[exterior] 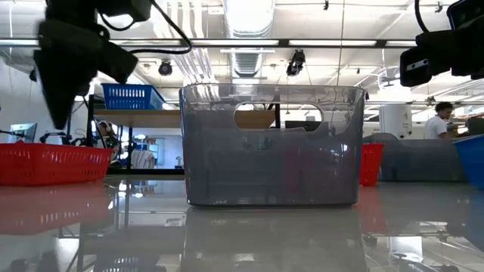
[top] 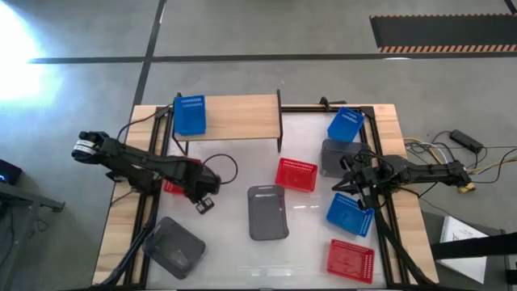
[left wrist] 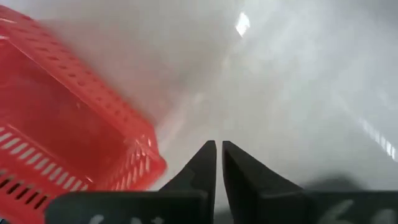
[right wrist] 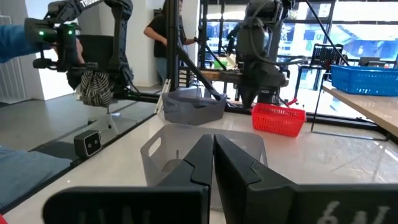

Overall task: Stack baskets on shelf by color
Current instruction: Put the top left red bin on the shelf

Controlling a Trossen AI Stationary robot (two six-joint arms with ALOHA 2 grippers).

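Baskets mostly loose on the table; one blue basket (top: 190, 114) sits on the shelf (top: 242, 117), at its left end. Left gripper (top: 204, 196) fingers (left wrist: 205, 165) together, empty; a red basket (left wrist: 68, 137) lies just beside them, not between. Right gripper (top: 349, 184) fingers (right wrist: 202, 158) together, empty, between a grey basket (top: 335, 158) and a blue one (top: 350, 212).

Step, as I judge it: between picks. Next move needs the jaws opened and lowered over a basket wall, probably the red one by the left gripper.

Left wrist view shows the red basket clear of the fingers; high view partly hides it under the arm. Low view is mostly blocked by the middle grey basket (exterior: 268, 143).
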